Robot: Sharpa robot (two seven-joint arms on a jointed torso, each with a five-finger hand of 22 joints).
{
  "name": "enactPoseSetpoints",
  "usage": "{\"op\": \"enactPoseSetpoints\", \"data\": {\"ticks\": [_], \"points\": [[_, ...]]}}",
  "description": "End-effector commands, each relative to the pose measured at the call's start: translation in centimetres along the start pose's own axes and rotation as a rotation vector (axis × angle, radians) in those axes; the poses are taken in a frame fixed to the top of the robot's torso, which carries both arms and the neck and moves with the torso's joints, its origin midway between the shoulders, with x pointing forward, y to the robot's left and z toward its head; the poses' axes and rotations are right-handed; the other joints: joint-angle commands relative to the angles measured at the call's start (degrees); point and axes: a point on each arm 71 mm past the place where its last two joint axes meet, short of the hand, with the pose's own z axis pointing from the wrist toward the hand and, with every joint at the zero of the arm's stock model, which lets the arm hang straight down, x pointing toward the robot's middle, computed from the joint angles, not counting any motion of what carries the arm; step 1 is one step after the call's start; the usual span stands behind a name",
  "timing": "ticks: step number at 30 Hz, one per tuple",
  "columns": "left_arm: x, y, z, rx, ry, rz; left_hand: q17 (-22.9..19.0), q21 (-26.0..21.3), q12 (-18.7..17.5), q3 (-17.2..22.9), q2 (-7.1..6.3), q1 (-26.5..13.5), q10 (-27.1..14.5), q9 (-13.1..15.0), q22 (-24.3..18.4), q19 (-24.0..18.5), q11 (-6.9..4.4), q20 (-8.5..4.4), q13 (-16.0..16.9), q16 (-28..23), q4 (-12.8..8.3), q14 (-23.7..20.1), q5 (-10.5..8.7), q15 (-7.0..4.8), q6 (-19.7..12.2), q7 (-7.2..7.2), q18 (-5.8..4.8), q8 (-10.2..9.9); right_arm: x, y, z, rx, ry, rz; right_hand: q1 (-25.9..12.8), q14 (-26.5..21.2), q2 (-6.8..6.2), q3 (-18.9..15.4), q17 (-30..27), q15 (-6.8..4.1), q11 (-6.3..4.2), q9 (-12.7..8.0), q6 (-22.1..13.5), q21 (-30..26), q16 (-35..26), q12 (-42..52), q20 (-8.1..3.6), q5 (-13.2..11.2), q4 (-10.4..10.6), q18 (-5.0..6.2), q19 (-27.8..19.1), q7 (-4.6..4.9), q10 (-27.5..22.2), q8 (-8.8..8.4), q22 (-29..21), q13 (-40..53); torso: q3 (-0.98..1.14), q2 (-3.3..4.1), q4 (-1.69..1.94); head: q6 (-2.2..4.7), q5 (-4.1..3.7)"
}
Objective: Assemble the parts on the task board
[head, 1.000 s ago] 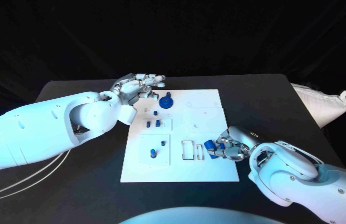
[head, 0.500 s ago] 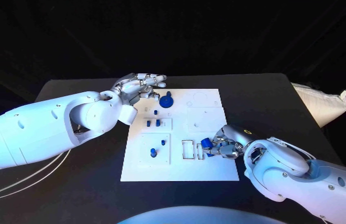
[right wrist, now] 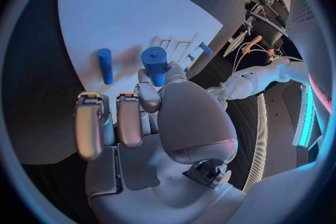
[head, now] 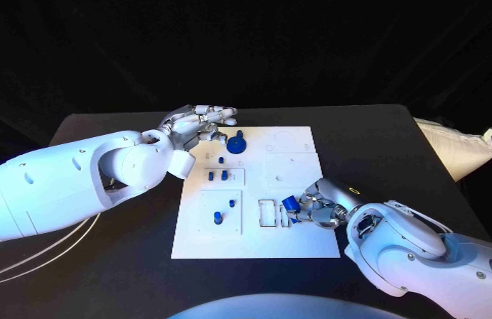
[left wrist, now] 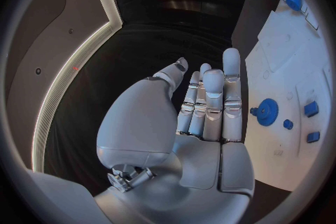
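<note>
The white task board (head: 297,152) lies mid-table. My right hand (head: 320,209) is over its near right part and pinches a short blue cylinder (head: 290,204) (right wrist: 154,64) just beside the narrow rectangular slots (head: 269,212). Another blue peg (right wrist: 105,65) is held in that hand's other fingers. My left hand (head: 200,123) (left wrist: 203,117) hovers at the board's far left corner with its fingers stretched out and nothing in it. Near it sit a blue gear (head: 237,146) (left wrist: 266,111) and small blue pieces (head: 217,176). Two more blue pieces (head: 217,217) lie in the near left panel.
The black table (head: 369,141) has bare room to the right of the board and in front of it. A white bundle (head: 456,148) sits at the table's right edge. Pale cables (head: 41,251) hang off the near left side.
My right hand has shifted slightly left with the blue cylinder, closer to the rectangular slots. The left hand has stayed where it was.
</note>
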Motion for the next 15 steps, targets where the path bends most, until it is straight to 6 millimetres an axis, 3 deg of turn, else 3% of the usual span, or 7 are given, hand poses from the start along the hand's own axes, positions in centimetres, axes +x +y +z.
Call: {"op": "enactPoseSetpoints", "data": {"ticks": [1, 15], "points": [[0.2, -0.1, 0.0, 0.005, 0.023, -0.004, 0.02, -0.31, 0.28, -0.38, -0.09, 0.48, -0.34, -0.07, -0.07, 0.39, -0.12, 0.10, 0.08, -0.04, -0.10, -0.19, -0.19, 0.19, -0.34, -0.14, 0.64, 0.27, -0.2, 0.4, -0.2, 0.011, -0.020, 0.087, -0.28, 3.38, 0.67, -0.23, 0.06, -0.34, 0.04, 0.13, 0.37, 0.27, 0.22, 0.18, -0.03, 0.33, 0.05, -0.84, 0.24, -0.14, 0.34, 0.17, 4.64, 0.05, -0.03, 0.07, 0.13, 0.07, -0.03], [0.2, 0.0, 0.1, 0.005, 0.024, -0.004, 0.01, -0.35, 0.33, -0.49, -0.05, 0.40, -0.39, -0.08, -0.08, 0.39, -0.12, 0.11, 0.09, -0.02, -0.02, -0.20, -0.19, 0.20, -0.36, -0.14, 0.63, 0.29, 0.9, 1.8, 0.4, -0.005, 0.075, 0.080, -1.28, 3.38, 0.87, -1.02, 0.11, -0.35, 0.04, 0.21, 0.39, 0.31, 0.25, -0.30, -0.06, 0.86, 0.21, -0.86, 0.27, -0.14, 0.33, 0.13, 4.71, -0.12, -0.06, 0.12, 0.18, -0.10, 0.19]]}}
